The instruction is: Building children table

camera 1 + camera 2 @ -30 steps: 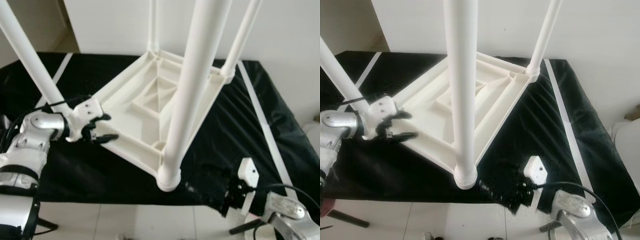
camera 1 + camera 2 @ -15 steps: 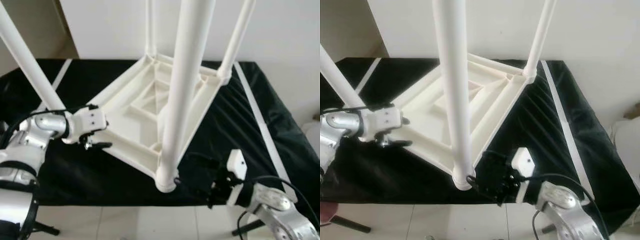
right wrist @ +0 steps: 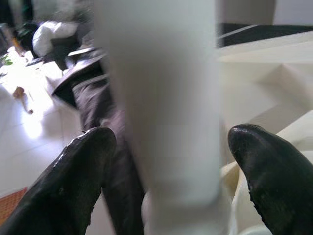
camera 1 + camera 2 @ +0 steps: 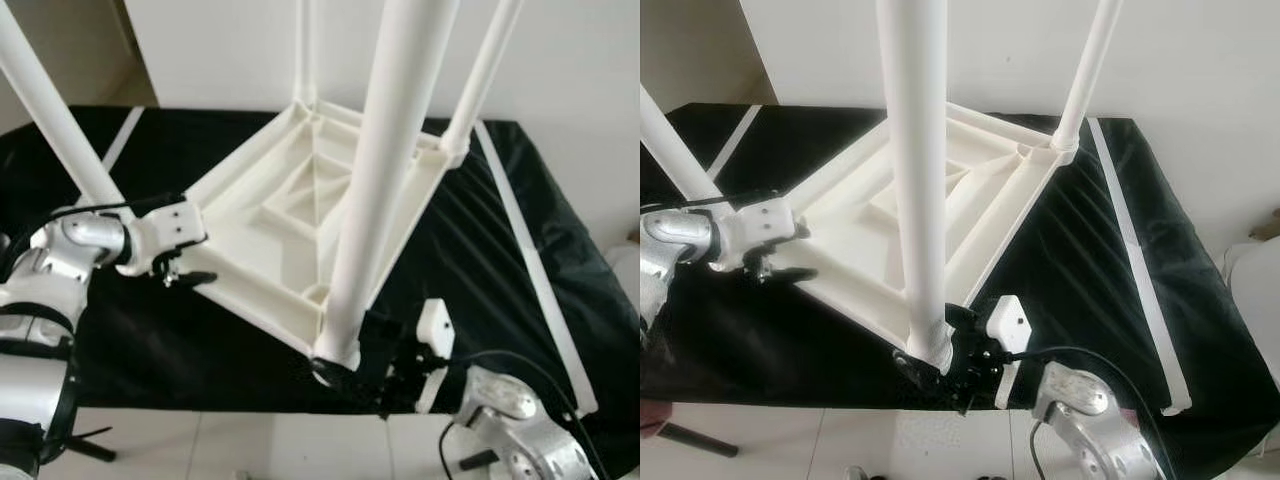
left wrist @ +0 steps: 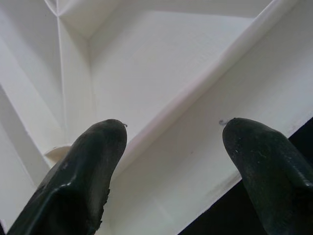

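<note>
Both tools gape: left [image 4: 190, 277] at tabletop edge [image 4: 250, 295], right [image 4: 940, 365] around leg [image 4: 915, 180].

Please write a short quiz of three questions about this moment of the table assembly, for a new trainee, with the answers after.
1. True or false: the white table lies upside down on the black cloth, legs pointing up.
2. Which part does the right pincer straddle?
A. the far right leg
B. the base of the nearest leg
C. the white strip on the cloth
3. Fill in: the left pincer is at the table frame's ____ edge, fingers open.

Key:
1. True.
2. B. In the right wrist view the leg stands between the two open fingers; contact cannot be judged.
3. Left, near the corner where the left leg stands.
</note>
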Tool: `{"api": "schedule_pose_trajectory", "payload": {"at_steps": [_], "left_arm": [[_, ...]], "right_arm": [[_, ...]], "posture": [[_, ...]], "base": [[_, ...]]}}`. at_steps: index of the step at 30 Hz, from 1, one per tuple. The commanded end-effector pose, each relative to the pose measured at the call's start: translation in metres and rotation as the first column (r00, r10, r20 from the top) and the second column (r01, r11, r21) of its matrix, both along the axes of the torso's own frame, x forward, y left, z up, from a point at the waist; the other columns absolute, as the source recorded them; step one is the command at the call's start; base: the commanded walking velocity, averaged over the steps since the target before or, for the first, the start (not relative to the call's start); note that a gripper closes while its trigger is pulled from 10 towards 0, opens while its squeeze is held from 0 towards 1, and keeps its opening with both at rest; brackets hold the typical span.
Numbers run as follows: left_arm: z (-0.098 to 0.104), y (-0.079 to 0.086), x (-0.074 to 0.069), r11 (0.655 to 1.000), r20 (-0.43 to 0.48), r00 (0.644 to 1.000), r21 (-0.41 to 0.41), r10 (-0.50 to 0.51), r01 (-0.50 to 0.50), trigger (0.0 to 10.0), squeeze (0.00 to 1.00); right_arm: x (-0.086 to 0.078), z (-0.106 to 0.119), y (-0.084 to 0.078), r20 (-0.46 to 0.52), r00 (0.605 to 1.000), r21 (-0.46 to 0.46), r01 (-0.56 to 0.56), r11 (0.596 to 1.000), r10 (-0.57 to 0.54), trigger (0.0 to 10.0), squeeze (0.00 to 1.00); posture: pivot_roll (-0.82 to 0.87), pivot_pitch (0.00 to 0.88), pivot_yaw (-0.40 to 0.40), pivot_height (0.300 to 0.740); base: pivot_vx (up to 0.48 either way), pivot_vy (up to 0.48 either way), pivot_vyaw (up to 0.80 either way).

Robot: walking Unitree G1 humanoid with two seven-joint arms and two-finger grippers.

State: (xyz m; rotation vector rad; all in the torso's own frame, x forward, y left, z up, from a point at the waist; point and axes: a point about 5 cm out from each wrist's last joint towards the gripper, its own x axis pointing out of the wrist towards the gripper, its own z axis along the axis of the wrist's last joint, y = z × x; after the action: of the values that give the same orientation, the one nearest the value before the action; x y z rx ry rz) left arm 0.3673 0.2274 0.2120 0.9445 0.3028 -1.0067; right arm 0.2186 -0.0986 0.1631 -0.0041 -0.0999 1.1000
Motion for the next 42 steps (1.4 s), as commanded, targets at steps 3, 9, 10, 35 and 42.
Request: {"api": "schedule_pose_trajectory", "payload": {"at_steps": [3, 9, 10, 35, 42], "left_arm": [[0.008, 0.006, 0.018, 0.952, 0.378, 0.874, -0.125, 0.305, -0.278, 10.0, 0.0], [-0.003, 0.0, 0.018, 0.96, 0.359, 0.891, -0.098, 0.28, -0.262, 10.0, 0.0], [-0.007, -0.001, 0.016, 0.967, 0.352, 0.901, -0.068, 0.254, -0.246, 10.0, 0.0], [-0.065, -0.003, -0.025, 0.987, -0.024, 0.997, 0.141, -0.074, 0.077, 10.0, 0.0], [-0.08, 0.003, -0.051, 0.98, -0.196, 0.973, 0.13, -0.123, 0.15, 10.0, 0.0]], "right_arm": [[0.008, -0.002, 0.005, 0.029, 0.997, 0.006, 0.067, 0.998, -0.067, 10.0, 0.0], [0.013, -0.003, 0.013, 0.026, 0.994, 0.031, 0.106, 0.994, -0.107, 10.0, 0.0], [0.016, -0.003, 0.014, 0.023, 0.991, 0.047, 0.132, 0.99, -0.133, 10.0, 0.0], [0.026, -0.008, -0.023, 0.039, 0.955, 0.005, 0.294, 0.956, -0.294, 10.0, 0.0], [0.023, -0.015, -0.046, 0.029, 0.939, -0.045, 0.344, 0.938, -0.343, 10.0, 0.0]], "posture": [[-0.11, 0.145, 0.025, 0.74], [-0.12, 0.145, 0.027, 0.74], [-0.12, 0.147, 0.028, 0.74], [-0.11, 0.149, 0.033, 0.74], [-0.11, 0.156, 0.045, 0.74]], "base": [[0.0, 0.0, 0.0], [0.0, 0.0, 0.0], [0.0, 0.0, 0.0], [0.0, 0.0, 0.0], [0.0, 0.0, 0.0]]}}
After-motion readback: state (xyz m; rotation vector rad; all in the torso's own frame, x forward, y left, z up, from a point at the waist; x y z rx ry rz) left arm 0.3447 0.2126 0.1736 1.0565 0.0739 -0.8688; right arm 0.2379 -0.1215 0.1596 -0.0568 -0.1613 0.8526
